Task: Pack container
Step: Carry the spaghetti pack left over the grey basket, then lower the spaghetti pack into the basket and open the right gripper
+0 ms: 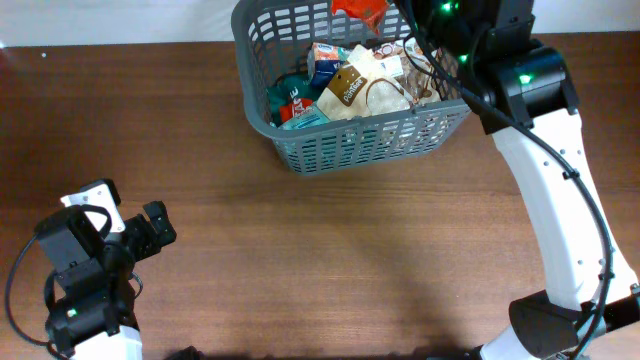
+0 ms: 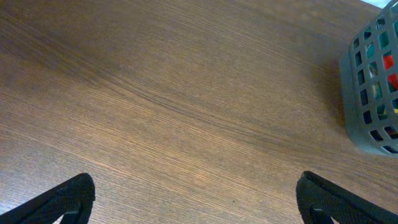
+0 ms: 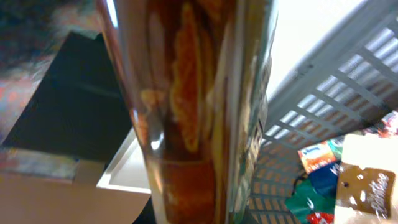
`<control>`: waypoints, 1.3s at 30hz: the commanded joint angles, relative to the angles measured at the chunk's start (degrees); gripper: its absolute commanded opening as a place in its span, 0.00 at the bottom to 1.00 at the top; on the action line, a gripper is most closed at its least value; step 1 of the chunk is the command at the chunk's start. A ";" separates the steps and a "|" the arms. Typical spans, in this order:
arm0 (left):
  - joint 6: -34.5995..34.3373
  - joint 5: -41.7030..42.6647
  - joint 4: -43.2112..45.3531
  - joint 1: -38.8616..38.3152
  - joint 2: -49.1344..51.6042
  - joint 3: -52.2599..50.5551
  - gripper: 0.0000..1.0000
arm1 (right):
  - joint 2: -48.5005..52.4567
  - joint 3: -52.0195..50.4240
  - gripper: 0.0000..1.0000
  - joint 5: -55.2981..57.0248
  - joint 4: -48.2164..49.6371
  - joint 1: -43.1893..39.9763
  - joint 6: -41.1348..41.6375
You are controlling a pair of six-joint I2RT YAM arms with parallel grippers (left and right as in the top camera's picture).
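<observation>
Gripping orange packet [image 3: 193, 124] above container [image 1: 340, 150], right jaws; print unreadable.

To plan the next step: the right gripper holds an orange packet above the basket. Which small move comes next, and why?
Probably lower the right gripper slightly: it is shut on the orange packet, hanging over the far end of the grey basket, above the packets already inside.

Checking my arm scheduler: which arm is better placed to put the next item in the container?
Right: the right pincer is shut on an orange packet at the container's far rim; the left pincer is open, empty, far off.
</observation>
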 commanded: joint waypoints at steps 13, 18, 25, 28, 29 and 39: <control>0.92 1.22 -0.48 -0.28 -0.02 -0.22 0.99 | 3.39 1.73 0.04 16.26 -8.90 3.39 19.76; 0.92 1.22 -0.44 -0.28 -0.02 -0.22 0.99 | 4.98 1.73 0.04 18.64 -12.72 4.90 27.32; 0.92 1.22 -0.46 -0.28 -0.02 -0.22 0.99 | 6.82 1.66 0.04 18.73 -15.82 7.65 33.99; 0.92 1.22 -0.46 -0.28 -0.02 -0.22 0.99 | 8.28 1.64 0.04 19.08 -16.41 10.34 36.83; 0.92 1.22 -0.48 -0.28 -0.02 -0.22 0.99 | 8.59 1.64 0.04 19.10 -16.39 10.97 37.07; 0.92 1.22 -0.46 -0.28 -0.02 -0.22 0.99 | 10.14 1.62 0.04 20.74 -17.31 15.30 39.08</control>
